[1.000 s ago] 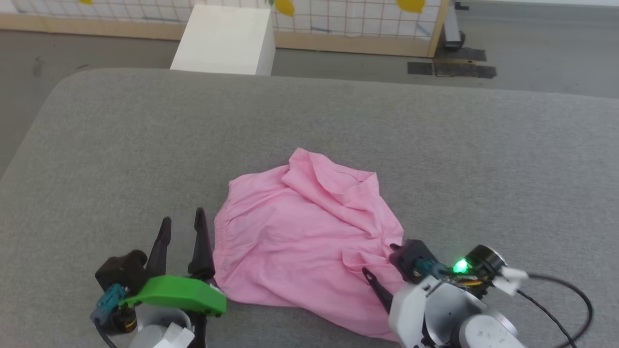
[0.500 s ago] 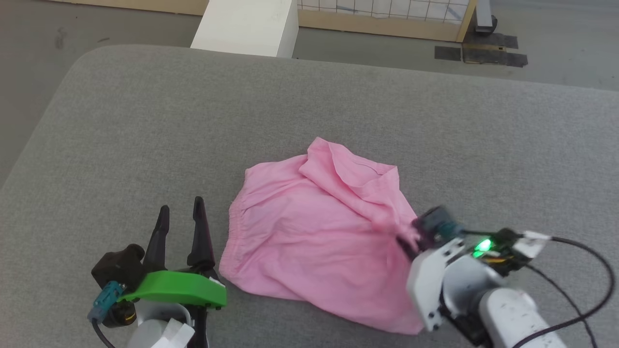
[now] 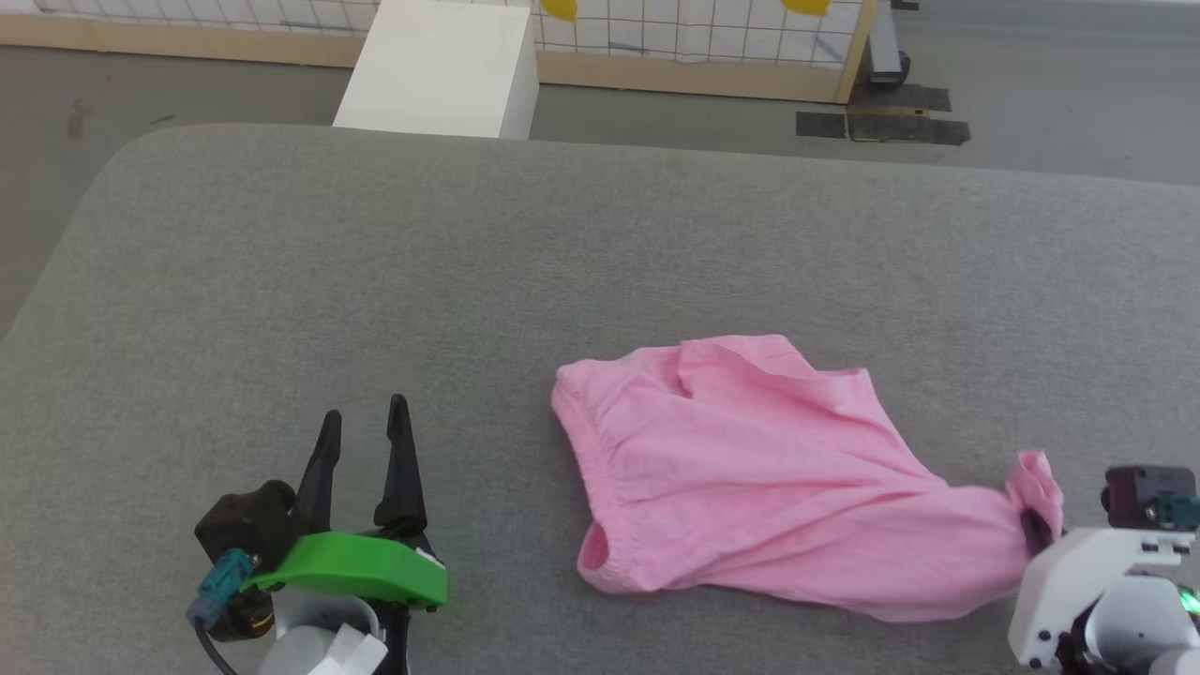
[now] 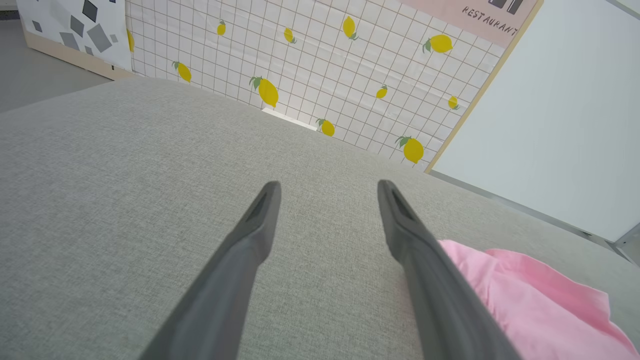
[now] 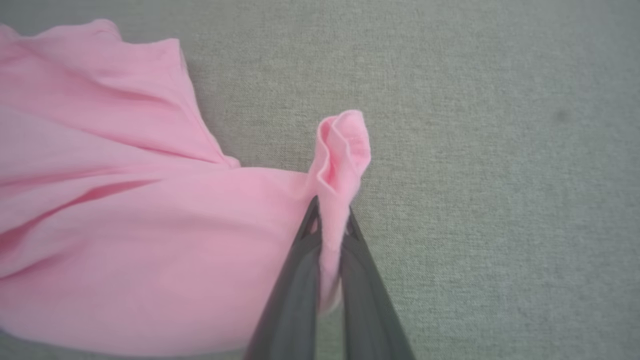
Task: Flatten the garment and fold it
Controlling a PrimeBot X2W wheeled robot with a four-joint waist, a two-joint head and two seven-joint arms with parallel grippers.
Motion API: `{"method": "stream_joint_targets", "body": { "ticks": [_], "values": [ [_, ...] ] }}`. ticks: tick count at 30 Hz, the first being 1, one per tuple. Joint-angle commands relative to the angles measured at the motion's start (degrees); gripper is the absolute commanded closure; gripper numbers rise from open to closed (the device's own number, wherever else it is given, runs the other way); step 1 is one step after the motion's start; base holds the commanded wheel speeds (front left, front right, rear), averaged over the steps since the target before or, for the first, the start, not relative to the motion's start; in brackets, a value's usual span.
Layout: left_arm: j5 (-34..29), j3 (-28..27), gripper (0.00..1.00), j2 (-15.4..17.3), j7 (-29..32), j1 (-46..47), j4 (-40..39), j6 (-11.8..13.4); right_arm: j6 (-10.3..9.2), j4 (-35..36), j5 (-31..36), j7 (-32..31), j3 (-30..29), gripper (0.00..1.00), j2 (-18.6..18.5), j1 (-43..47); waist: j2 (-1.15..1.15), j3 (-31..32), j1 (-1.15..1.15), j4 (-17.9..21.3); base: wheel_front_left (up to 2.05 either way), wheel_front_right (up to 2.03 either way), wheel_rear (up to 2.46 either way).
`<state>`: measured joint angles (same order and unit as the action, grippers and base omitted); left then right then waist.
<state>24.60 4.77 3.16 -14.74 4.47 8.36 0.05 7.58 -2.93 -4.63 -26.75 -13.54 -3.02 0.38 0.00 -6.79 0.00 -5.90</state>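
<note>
The light pink garment (image 3: 750,469) lies stretched across the grey cushion, its gathered waistband at the left end and its right end drawn to a point. My right gripper (image 3: 1036,525) is shut on that bunched right corner; in the right wrist view the dark fingers (image 5: 300,280) pinch the garment (image 5: 125,210) with a small fold poking out above them. My left gripper (image 3: 364,422) hangs open above the cushion to the left of the garment, apart from it. In the left wrist view the left gripper (image 4: 327,187) holds nothing, and the garment's (image 4: 525,300) pink edge lies at the lower right.
The grey cushion (image 3: 375,262) has a rounded far-left corner and a far edge dropping to the floor. A white box (image 3: 441,66) and a lemon-patterned panel (image 3: 703,28) stand beyond it. A black cable runs by the right arm.
My right gripper has closed on the garment's right side and pulled it rightward, stretching the crumpled cloth out long. The camera has shifted. The left gripper has stayed put.
</note>
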Motion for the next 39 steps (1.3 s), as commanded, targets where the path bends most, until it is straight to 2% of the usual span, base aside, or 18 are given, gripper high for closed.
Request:
{"method": "stream_joint_targets", "body": {
  "ticks": [1, 2, 5, 11, 14, 20, 24, 28, 34, 35, 36, 38, 39],
  "values": [
    [-0.26, 0.24, 0.00, -0.27, -0.26, 0.04, 0.18, -0.24, -0.09, -0.42, -0.47, 0.02, -0.41, 0.10, 0.11, 0.71, 0.00, 0.18, 0.00, 0.43, 0.00, 0.00, 0.00],
    [-0.34, 0.44, 0.00, -0.27, -0.26, 0.05, 0.46, -0.39, -0.09, -0.68, -0.92, 0.54, -1.01, 0.00, 0.11, 0.82, 0.00, 0.22, 0.00, 0.62, 0.00, 0.00, 0.00],
    [-0.77, 0.89, 0.00, -0.27, -0.26, 0.18, 1.23, -0.77, -0.09, 0.07, -1.88, 4.48, -0.45, 0.00, 0.12, 0.75, 0.00, 0.50, 0.00, 1.13, 0.00, 0.00, 0.00],
    [-1.45, 3.60, 0.00, -0.27, 0.49, 1.16, 2.56, -2.15, -0.09, 6.32, 2.00, 21.28, 3.50, 0.00, 0.13, 1.33, 0.00, 1.38, 0.00, 1.71, 0.00, 0.00, 0.00],
    [-1.27, 6.19, 0.00, -0.27, 4.01, 2.00, 3.36, -3.30, -0.09, 8.03, 2.14, 25.99, 5.90, 0.00, 0.13, 3.11, 0.00, 1.99, 0.00, 2.19, 0.00, 0.00, 0.00],
    [2.23, 10.78, 0.00, -0.28, 16.34, 3.87, 5.08, -4.85, -0.09, 9.48, 2.70, 28.17, 10.92, 0.00, 0.13, 4.81, 0.00, 2.56, 0.00, 3.98, 0.00, 0.00, 0.00],
    [3.67, 12.03, 0.00, -0.27, 23.90, 5.28, 6.15, -3.57, -0.09, 9.81, 4.33, 30.05, 13.53, 0.00, 0.13, 4.31, 0.00, 2.46, 0.00, 5.12, 0.00, 0.00, 0.00],
    [4.56, 12.50, 0.00, -0.27, 30.20, 6.22, 7.09, -1.18, -0.09, 10.23, 5.95, 33.31, 15.47, 0.00, 0.13, 3.69, 0.00, 2.13, 0.00, 6.24, 0.00, 0.00, 0.00],
    [5.10, 12.89, 0.01, 0.03, 34.74, 6.80, 6.61, 0.48, -0.09, 9.85, 6.44, 35.69, 16.12, 0.00, 0.13, 3.40, 0.00, 1.64, 0.00, 7.48, 0.00, 0.00, 0.00],
    [5.08, 12.96, 0.43, 0.13, 35.12, 6.82, 6.45, 0.62, -0.09, 9.77, 6.34, 35.74, 16.09, 0.00, 0.14, 3.39, 0.00, 1.56, 0.00, 7.61, 0.00, 0.00, 0.00],
    [5.08, 13.00, 0.56, 0.26, 35.40, 6.85, 6.16, 0.74, -0.09, 9.70, 6.18, 35.83, 16.01, 0.00, 0.14, 3.37, 0.00, 1.46, 0.00, 7.76, 0.00, 0.00, 0.00],
    [5.01, 13.10, 1.00, 0.49, 35.45, 6.92, 5.46, 0.73, -0.09, 9.55, 5.95, 35.90, 15.91, 0.00, 0.14, 3.26, 0.00, 1.26, 0.00, 7.98, 0.00, 0.00, 0.00],
    [4.93, 13.20, 1.00, 0.63, 35.40, 6.99, 5.08, 0.62, -0.09, 9.51, 5.88, 35.96, 15.85, 0.00, 0.14, 3.18, 0.00, 1.16, 0.00, 8.06, 0.00, 0.00, 0.00]
  ]
}}
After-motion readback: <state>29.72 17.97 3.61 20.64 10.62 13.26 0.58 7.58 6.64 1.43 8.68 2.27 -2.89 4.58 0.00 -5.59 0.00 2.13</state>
